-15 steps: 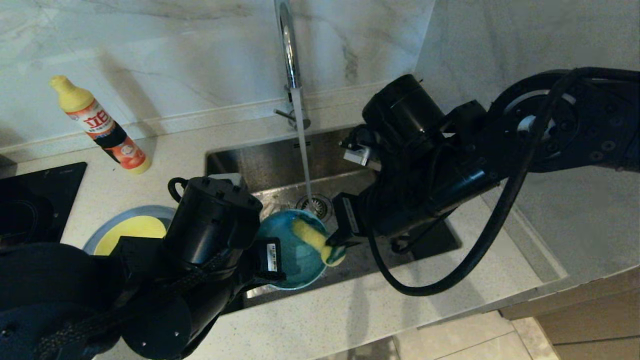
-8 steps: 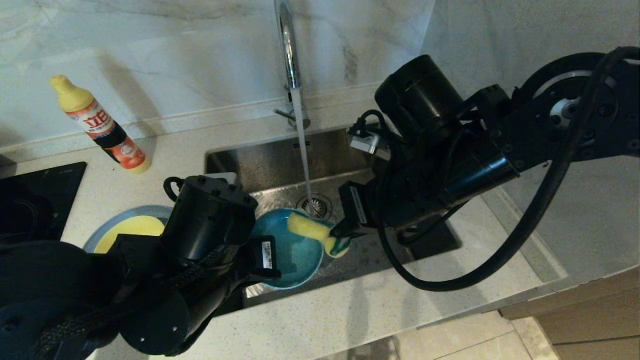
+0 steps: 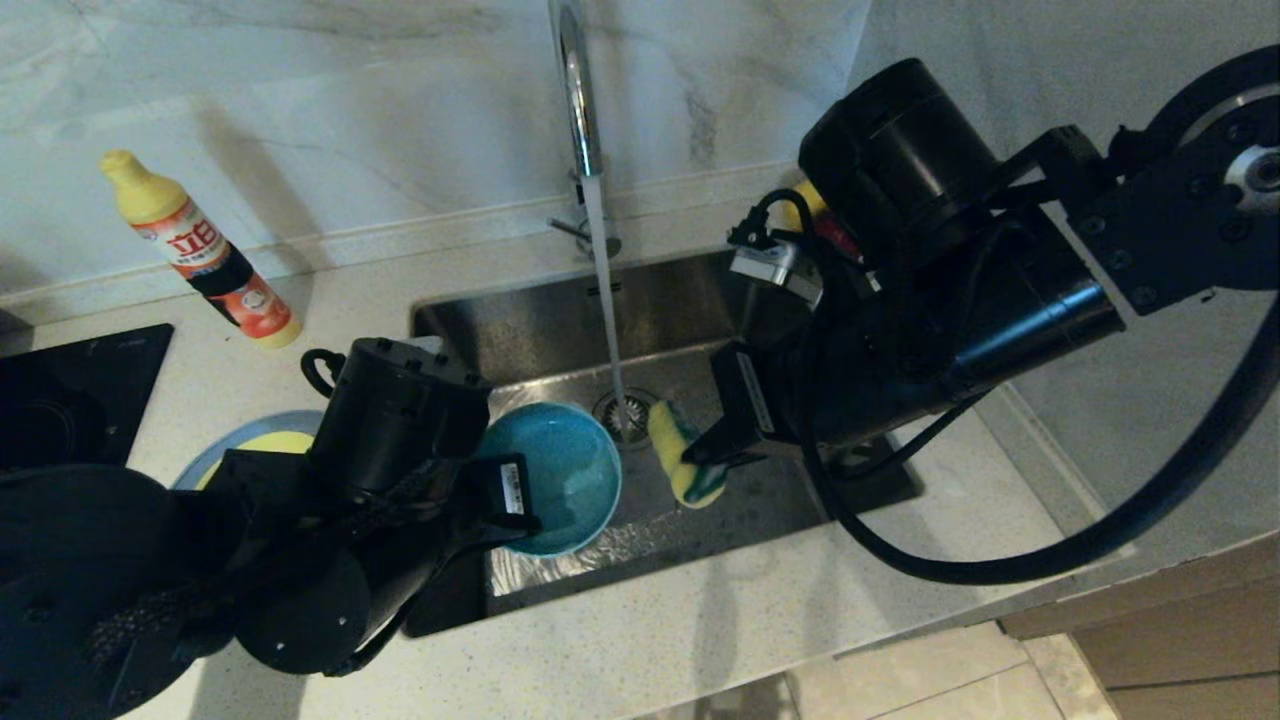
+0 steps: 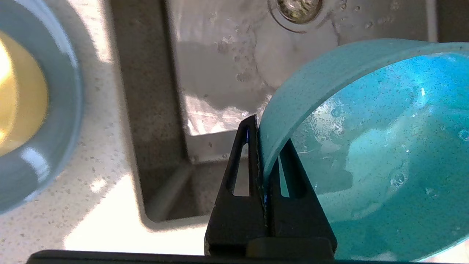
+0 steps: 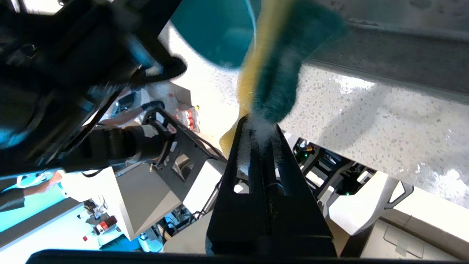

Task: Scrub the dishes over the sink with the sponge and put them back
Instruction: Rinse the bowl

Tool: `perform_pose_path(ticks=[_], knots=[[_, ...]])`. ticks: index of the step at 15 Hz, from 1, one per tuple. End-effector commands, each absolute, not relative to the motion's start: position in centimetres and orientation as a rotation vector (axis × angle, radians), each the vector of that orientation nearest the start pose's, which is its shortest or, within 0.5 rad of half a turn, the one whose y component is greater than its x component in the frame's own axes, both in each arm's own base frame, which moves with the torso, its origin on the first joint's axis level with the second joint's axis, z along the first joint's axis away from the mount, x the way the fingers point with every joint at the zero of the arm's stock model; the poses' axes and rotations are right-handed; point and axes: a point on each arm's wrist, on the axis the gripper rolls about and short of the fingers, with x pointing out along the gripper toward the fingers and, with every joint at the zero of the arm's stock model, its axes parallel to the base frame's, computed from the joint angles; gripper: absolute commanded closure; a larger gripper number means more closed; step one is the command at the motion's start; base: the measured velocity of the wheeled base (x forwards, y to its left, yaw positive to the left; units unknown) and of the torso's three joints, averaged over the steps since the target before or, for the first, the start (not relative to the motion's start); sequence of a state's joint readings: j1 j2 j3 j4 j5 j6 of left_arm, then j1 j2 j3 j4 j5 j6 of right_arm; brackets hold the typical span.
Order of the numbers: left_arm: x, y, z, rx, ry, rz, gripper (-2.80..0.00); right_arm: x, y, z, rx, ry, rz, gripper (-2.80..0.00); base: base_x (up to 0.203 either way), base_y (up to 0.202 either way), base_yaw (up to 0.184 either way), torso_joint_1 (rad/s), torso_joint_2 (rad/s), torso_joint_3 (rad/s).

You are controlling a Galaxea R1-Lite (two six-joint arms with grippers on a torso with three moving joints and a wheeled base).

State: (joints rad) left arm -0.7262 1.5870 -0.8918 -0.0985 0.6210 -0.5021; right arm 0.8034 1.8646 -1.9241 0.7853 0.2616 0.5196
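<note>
Over the sink, our left end effector is clamped on the rim of the teal bowl, tilted above the basin. Just beside it, apart from it, our right end effector pinches the sponge near the running faucet. The yellow bowl sits in the plate on the surface.

Wet glossy teal bowl, brushed steel sink, speckled stone counter.
</note>
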Motion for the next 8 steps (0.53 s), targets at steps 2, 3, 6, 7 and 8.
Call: perform_pose_path(ticks=[2,3,6,7,8], knots=[[22.6,-16.0,19.1,-0.183,0.493,0.034,0.0,21.1,22.3,32.8,0.276,0.912,0.811,0.0,0.0,0.0,0.0,0.0,0.0,0.0],[23.4,-15.9,18.9,-0.21,0.509,0.042,0.0,21.0,21.5,33.2,0.287,0.899,0.801,0.0,0.0,0.0,0.0,0.0,0.0,0.0],[26.6,-15.8,18.1,-0.271,0.558,0.072,0.0,20.8,19.6,32.9,0.297,0.905,0.764,0.0,0.0,0.0,0.0,0.0,0.0,0.0],[27.6,-15.8,18.1,-0.298,0.576,0.078,0.0,20.7,19.0,32.8,0.299,0.907,0.751,0.0,0.0,0.0,0.0,0.0,0.0,0.0],[28.5,-15.9,18.1,-0.333,0.605,0.078,0.0,20.7,18.5,32.5,0.3,0.914,0.739,0.0,0.0,0.0,0.0,0.0,0.0,0.0]])
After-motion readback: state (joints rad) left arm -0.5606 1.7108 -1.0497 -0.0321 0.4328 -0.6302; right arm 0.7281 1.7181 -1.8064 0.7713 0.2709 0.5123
